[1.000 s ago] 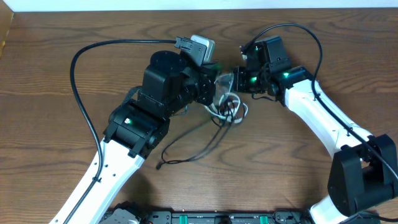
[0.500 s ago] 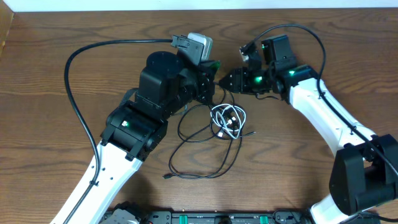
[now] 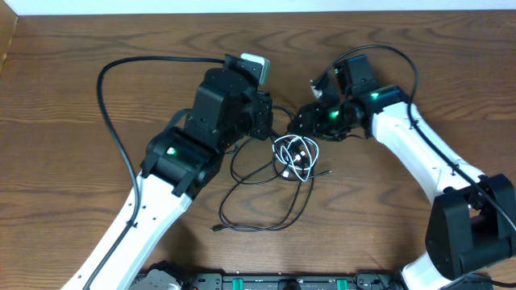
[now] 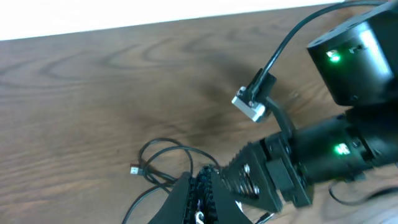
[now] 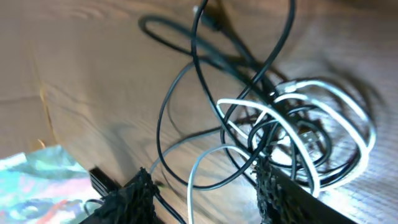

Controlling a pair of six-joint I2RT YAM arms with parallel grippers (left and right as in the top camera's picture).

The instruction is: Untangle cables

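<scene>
My right hand (image 5: 205, 183) hangs spread right at the tangled cables (image 3: 294, 157) on the surface (image 3: 64, 97), while my left hand (image 3: 272, 127) is pinched shut.

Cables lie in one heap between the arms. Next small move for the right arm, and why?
Probably lower the open right gripper onto an outer loop of the thin white cord and close. Its fingers hang spread above the heap, holding nothing, and the white coil is threaded through the thin black cords.

A dark wood-grain table (image 3: 56, 97) ends at a white band (image 3: 161, 6).
</scene>
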